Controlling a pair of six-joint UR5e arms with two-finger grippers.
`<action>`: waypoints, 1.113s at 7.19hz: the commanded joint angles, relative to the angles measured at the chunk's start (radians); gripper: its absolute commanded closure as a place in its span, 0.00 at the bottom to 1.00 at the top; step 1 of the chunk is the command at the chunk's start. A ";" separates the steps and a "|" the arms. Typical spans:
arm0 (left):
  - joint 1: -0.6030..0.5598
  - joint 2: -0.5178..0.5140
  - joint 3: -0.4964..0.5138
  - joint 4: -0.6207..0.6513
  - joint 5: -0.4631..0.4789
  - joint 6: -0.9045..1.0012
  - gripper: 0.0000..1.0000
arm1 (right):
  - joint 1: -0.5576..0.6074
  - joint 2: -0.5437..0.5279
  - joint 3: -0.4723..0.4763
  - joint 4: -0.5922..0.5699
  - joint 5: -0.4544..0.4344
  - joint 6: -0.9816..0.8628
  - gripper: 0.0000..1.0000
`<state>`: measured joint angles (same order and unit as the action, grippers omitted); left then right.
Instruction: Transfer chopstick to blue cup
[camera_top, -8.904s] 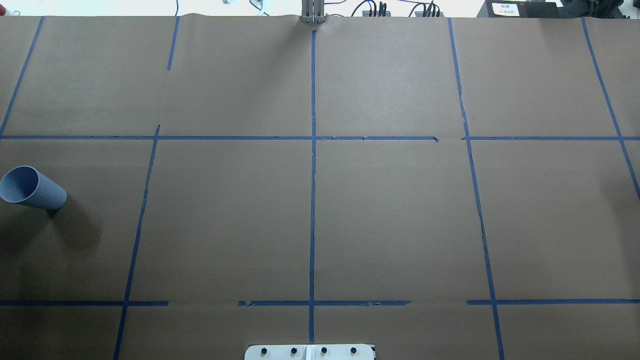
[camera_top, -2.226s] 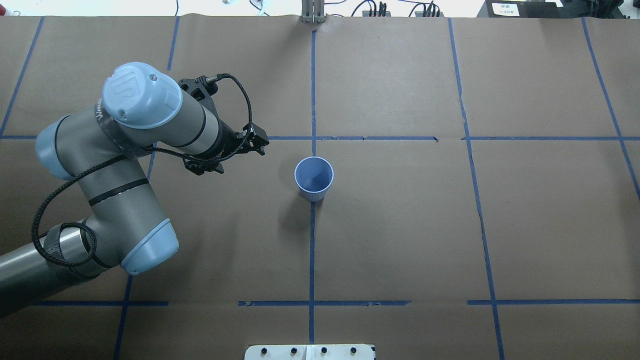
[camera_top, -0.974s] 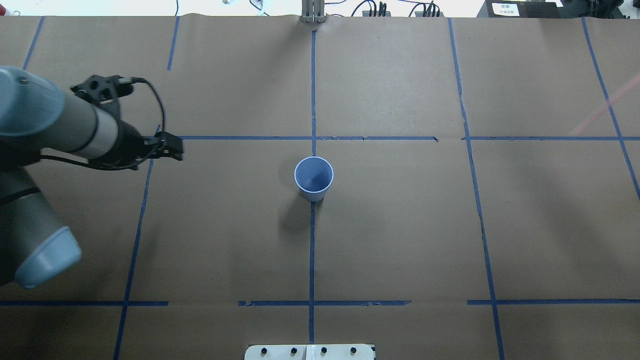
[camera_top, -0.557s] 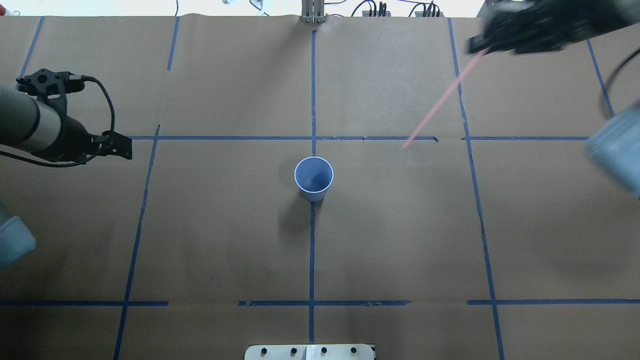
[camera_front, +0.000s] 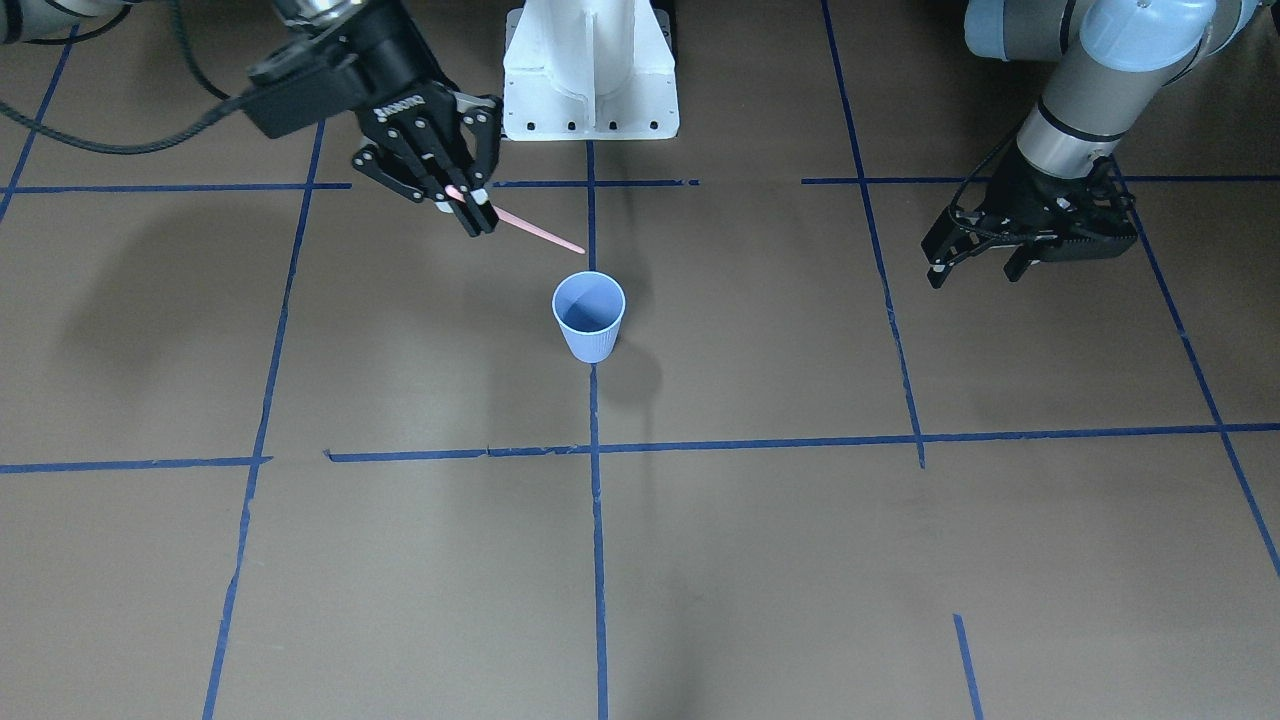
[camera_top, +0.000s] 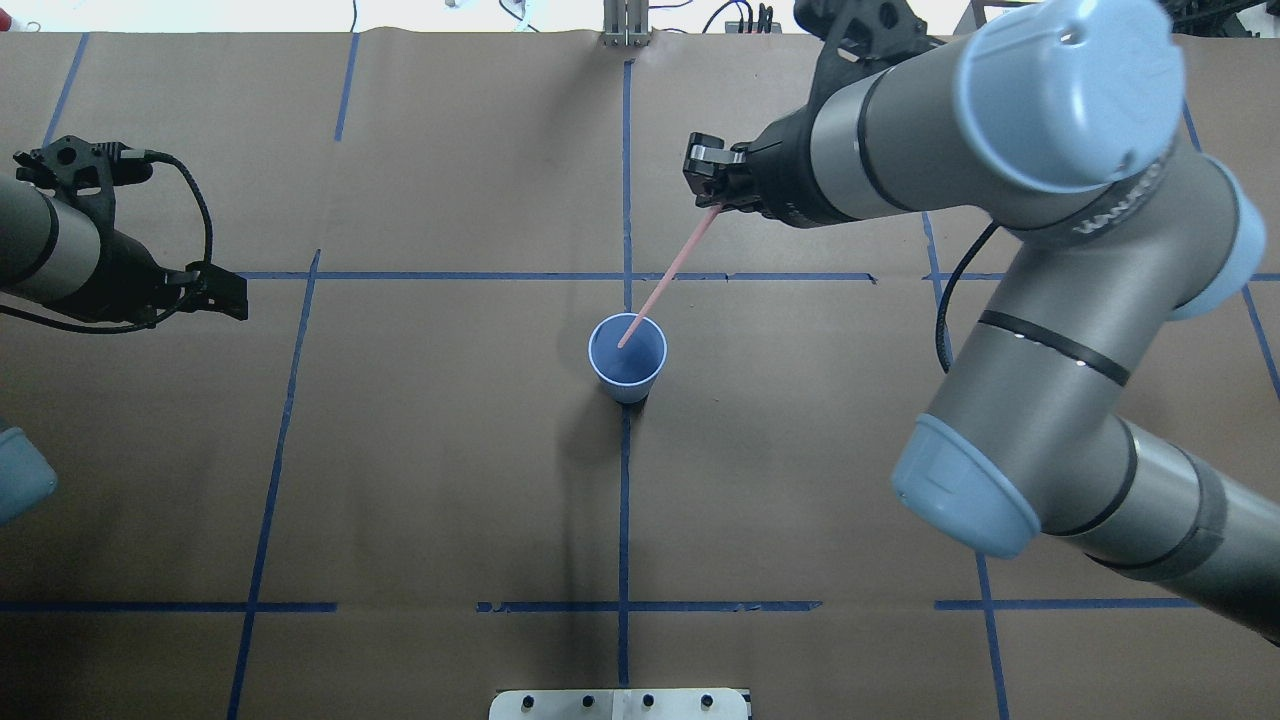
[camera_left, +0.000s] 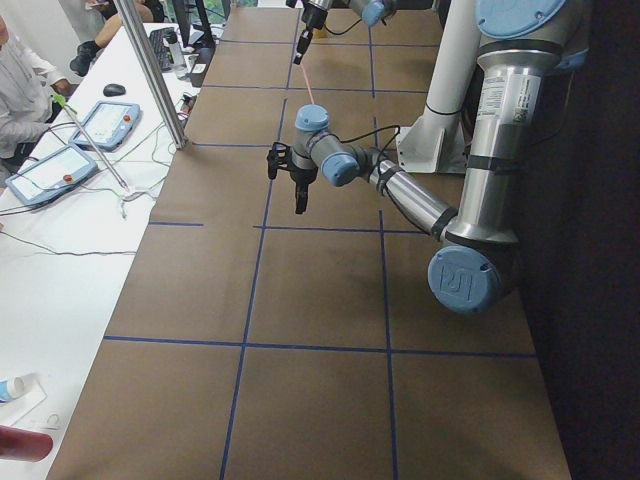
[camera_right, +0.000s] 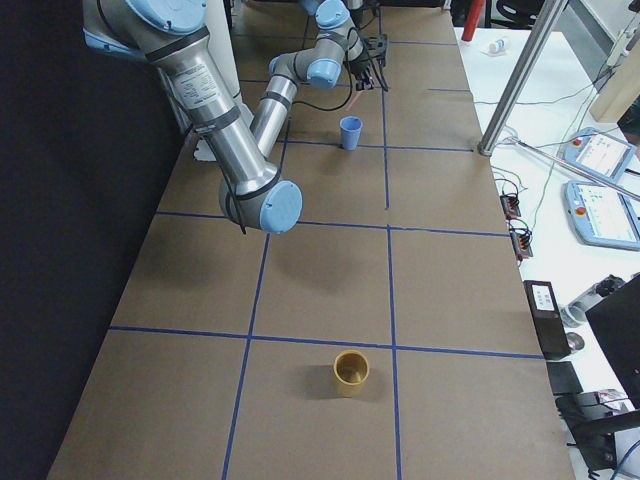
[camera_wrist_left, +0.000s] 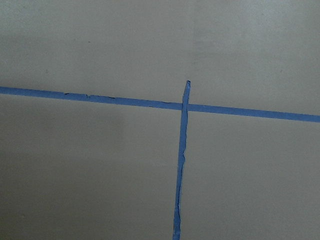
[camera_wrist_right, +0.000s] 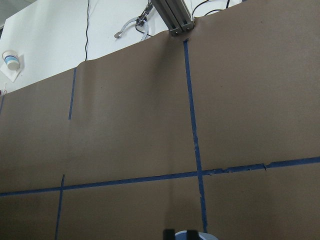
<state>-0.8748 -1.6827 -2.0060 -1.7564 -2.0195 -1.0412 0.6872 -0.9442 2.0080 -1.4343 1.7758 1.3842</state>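
The blue cup (camera_top: 627, 362) stands upright at the table's middle on the centre tape line; it also shows in the front view (camera_front: 589, 325) and the right view (camera_right: 350, 132). My right gripper (camera_top: 708, 183) (camera_front: 470, 205) is shut on a single pale pink chopstick (camera_top: 668, 275) (camera_front: 535, 232). The stick slants down from the fingers, and its free tip hangs just above the cup's opening. My left gripper (camera_top: 232, 298) (camera_front: 972, 268) is open and empty, far to the cup's left.
A yellow-brown cup (camera_right: 351, 372) stands on the table far out on my right side. The white robot base (camera_front: 590, 70) is at the near edge. A metal post (camera_top: 626, 25) stands at the far edge. Blue tape lines cross the brown paper.
My right arm has swung in from the far right with the chopstick, whose tip now hangs over the cup. My left arm has drawn slightly further left.
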 joint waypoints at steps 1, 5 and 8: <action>-0.001 0.001 0.000 0.000 0.001 -0.002 0.00 | -0.023 0.010 -0.041 0.000 -0.074 -0.002 1.00; -0.001 0.003 0.000 0.000 -0.001 -0.003 0.00 | -0.081 0.007 -0.086 0.055 -0.130 0.001 0.79; 0.000 0.001 0.000 0.002 -0.001 -0.005 0.00 | -0.092 0.001 -0.101 0.054 -0.133 -0.007 0.13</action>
<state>-0.8746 -1.6806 -2.0065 -1.7557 -2.0203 -1.0450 0.5974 -0.9403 1.9108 -1.3806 1.6448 1.3792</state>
